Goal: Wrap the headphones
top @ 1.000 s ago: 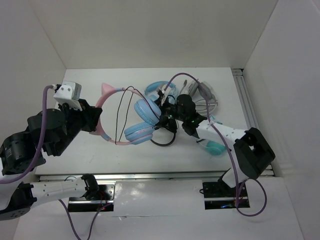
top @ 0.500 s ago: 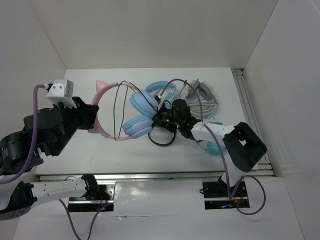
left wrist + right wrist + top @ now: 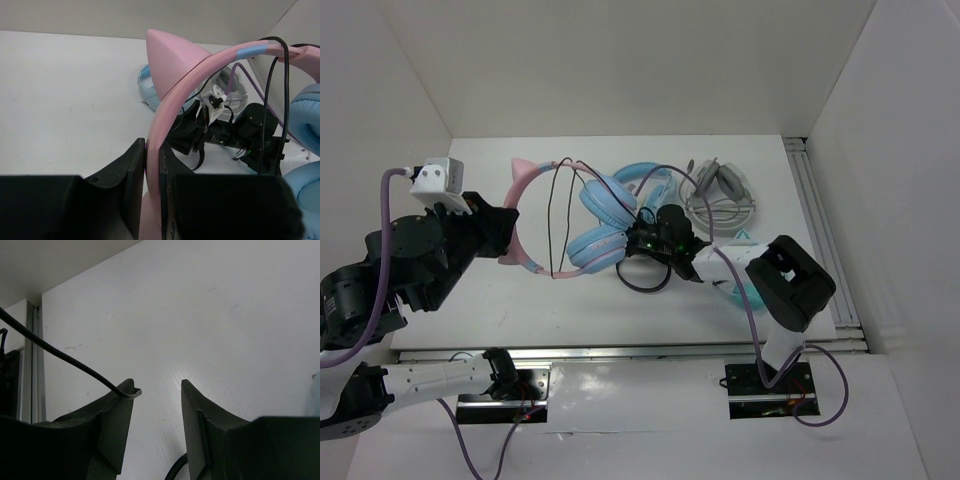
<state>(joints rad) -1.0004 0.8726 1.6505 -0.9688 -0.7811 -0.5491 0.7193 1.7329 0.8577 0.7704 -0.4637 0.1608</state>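
The left claw (image 3: 152,160) clenches the headphones (image 3: 603,245) by the stiff pink headband (image 3: 200,70); the right claw (image 3: 157,390) gapes, limp thin cable (image 3: 65,357) draped over one fingertip (image 3: 125,392).

the headphones (image 3: 605,202) had a pink band with a blue strip, light blue cups and a thin black cable (image 3: 50,346). at twelve o'clock lay an all-blue pair (image 3: 638,168). the desk (image 3: 520,310) was white.
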